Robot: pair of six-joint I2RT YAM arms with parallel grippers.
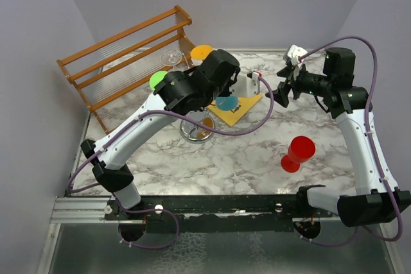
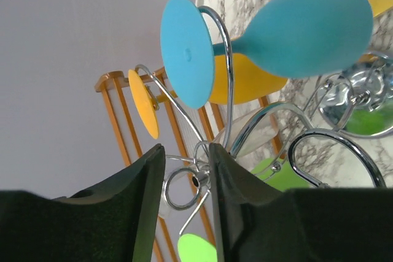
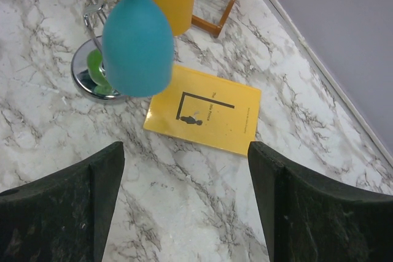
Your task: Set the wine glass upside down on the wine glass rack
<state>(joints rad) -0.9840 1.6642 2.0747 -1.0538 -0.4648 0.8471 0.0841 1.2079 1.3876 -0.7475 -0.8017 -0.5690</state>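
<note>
Left gripper (image 2: 185, 154): parted narrowly, gripping nothing, just beside central wires of wine glass rack (image 2: 228, 72). Right gripper (image 3: 185, 151): spread wide, empty, well apart from rack.

Risk, as judged: snagging chrome wire on pull-back, rocking rack, shaking foot out of loop.

Teal wine glass (image 2: 307, 29): hung on rack arm, long axis vertical, bowl mouth toward table (image 3: 202, 213), foot up.

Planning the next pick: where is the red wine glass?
Top view: the red wine glass sits on the right of the marble table, beside the right arm, apart from the yellow book.
</note>
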